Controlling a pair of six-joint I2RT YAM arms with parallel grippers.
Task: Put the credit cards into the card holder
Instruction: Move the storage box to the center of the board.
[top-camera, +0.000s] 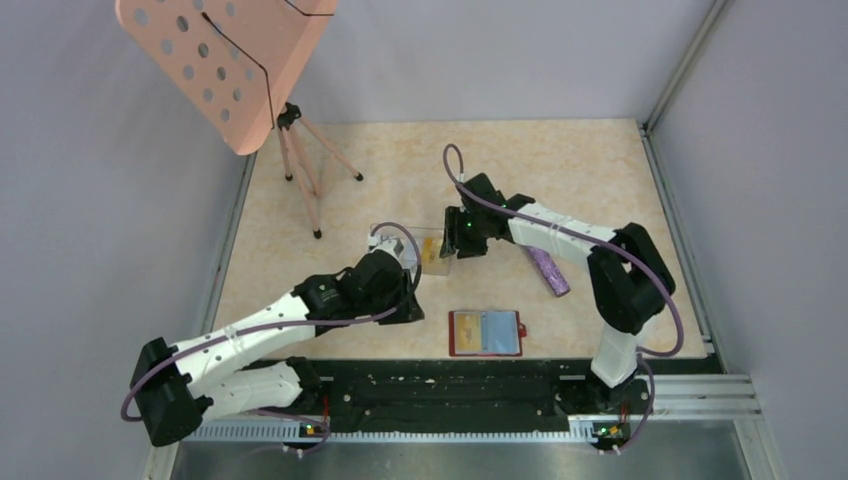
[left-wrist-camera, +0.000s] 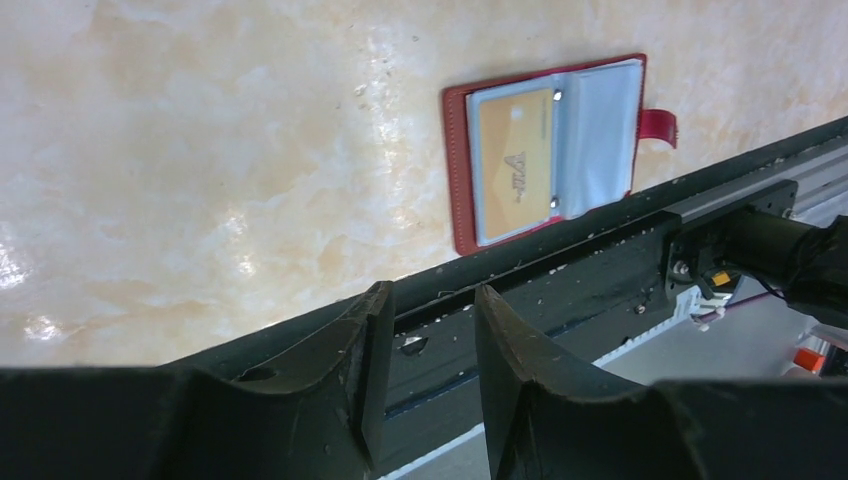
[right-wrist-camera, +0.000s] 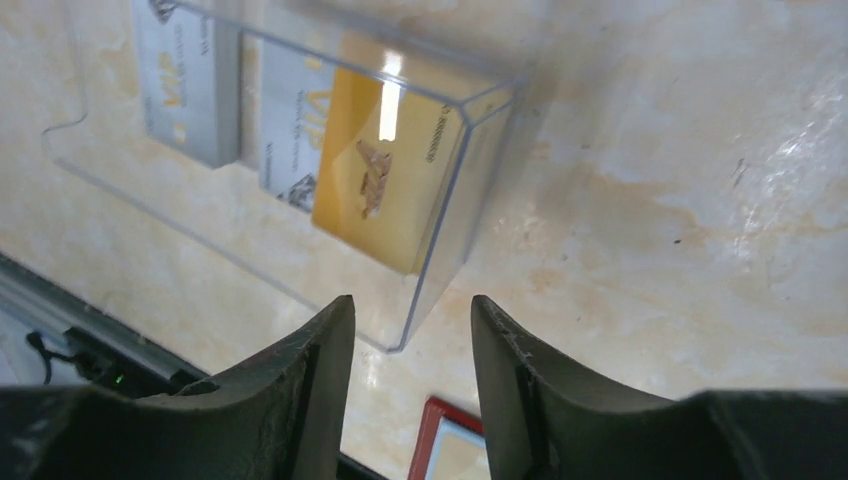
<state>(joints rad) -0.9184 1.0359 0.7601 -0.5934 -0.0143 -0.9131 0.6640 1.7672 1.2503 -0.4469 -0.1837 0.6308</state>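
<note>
Cards lie just beyond right claw, untouched.

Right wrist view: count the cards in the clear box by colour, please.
yellow-orange card: 1
pale cards: 2, one on the left and one partly under the yellow-orange card
Total in the clear box: 3

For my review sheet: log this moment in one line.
left claw: open, empty; right claw: open, by clear box; card holder: one yellow card in
</note>
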